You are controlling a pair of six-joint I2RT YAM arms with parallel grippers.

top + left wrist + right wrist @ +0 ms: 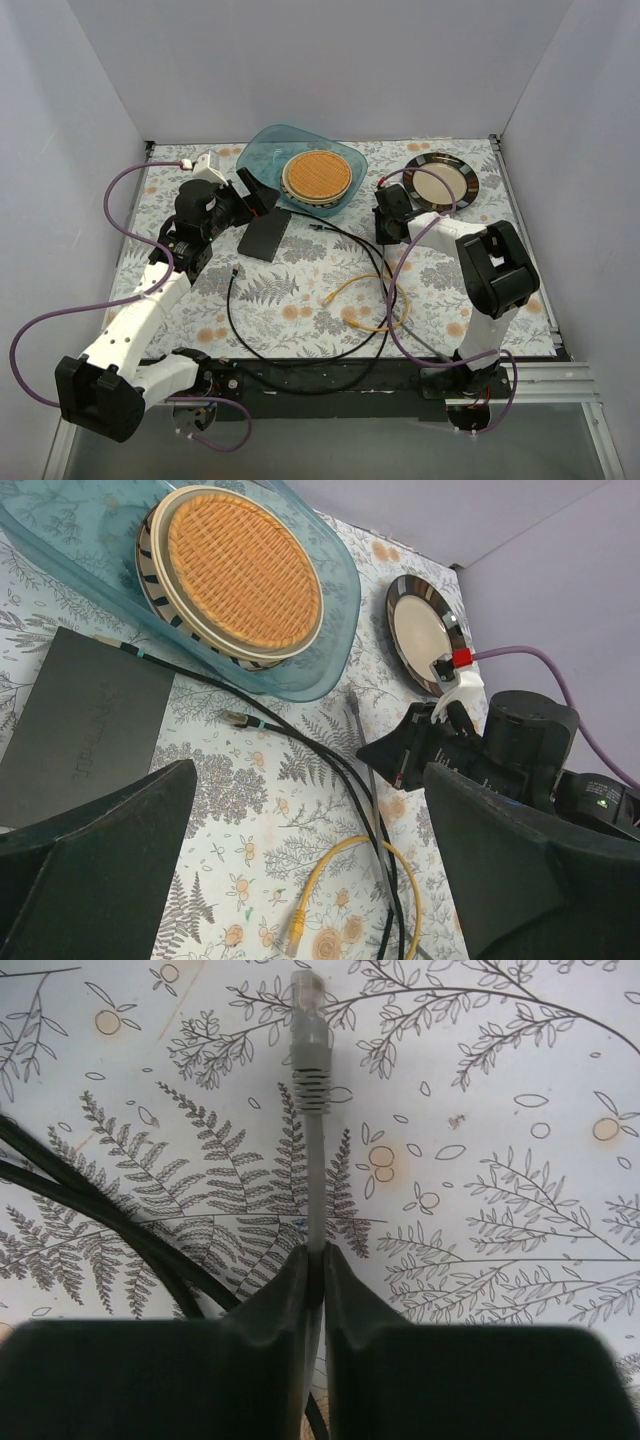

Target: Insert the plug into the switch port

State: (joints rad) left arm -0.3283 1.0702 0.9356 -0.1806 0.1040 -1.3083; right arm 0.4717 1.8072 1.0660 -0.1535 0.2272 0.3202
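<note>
The switch (265, 237) is a flat matte-black box on the patterned mat; in the left wrist view (85, 725) it lies at the left with a black cable (200, 680) reaching its far edge. My left gripper (258, 195) hovers just behind the switch, open and empty (310, 880). My right gripper (383, 228) is right of the switch, shut on a grey cable (314, 1190), fingers meeting low in the right wrist view (315, 1255). The grey plug (305, 1020) sticks out ahead of the fingers above the mat; it also shows in the left wrist view (352, 705).
A blue tray (262, 150) holding a woven-topped plate (317, 175) stands behind the switch. A dark-rimmed round plate (440, 180) is at the back right. A yellow cable (370, 300) and looping black cables (300, 350) lie mid-mat. Grey walls enclose three sides.
</note>
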